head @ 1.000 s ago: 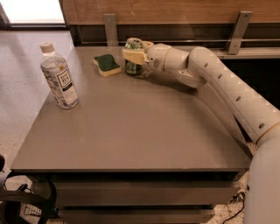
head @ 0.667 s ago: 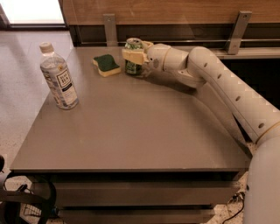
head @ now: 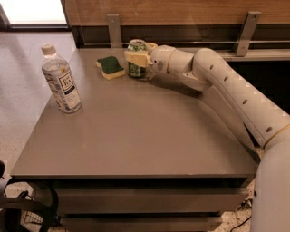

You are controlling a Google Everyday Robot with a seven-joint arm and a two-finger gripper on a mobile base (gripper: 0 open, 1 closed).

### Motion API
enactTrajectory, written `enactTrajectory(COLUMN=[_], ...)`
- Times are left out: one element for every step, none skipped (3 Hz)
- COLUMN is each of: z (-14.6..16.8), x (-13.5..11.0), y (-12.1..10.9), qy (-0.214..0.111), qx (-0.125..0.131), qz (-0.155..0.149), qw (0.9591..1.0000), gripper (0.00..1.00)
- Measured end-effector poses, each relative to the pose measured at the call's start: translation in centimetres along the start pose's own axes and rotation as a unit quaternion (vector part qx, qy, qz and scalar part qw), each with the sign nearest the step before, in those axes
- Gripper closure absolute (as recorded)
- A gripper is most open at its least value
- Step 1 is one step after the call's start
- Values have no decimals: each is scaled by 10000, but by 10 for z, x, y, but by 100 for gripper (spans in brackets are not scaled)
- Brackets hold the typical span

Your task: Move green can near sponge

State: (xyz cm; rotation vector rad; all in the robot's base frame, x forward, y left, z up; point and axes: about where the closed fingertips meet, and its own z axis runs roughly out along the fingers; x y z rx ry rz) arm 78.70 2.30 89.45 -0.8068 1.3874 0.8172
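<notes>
Camera view: your claw is opening around the green can at the table's far edge. It's sitting just beside the sponge.

Grey table (wood-panelled wall behind)

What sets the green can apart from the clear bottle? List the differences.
The green can is short, opaque and silver-topped; the bottle is taller, clear, white-capped and labelled. The can stands at the far edge of the table beside the sponge; the bottle stands alone near the left edge. The gripper is opening around the can; nothing touches the bottle. Both stand upright on the table.
</notes>
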Motion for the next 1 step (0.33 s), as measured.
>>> enactTrajectory(z=[2], x=[0], y=[2], qy=[-2], qx=[-18], qz=[2], qw=[10000], gripper=[7])
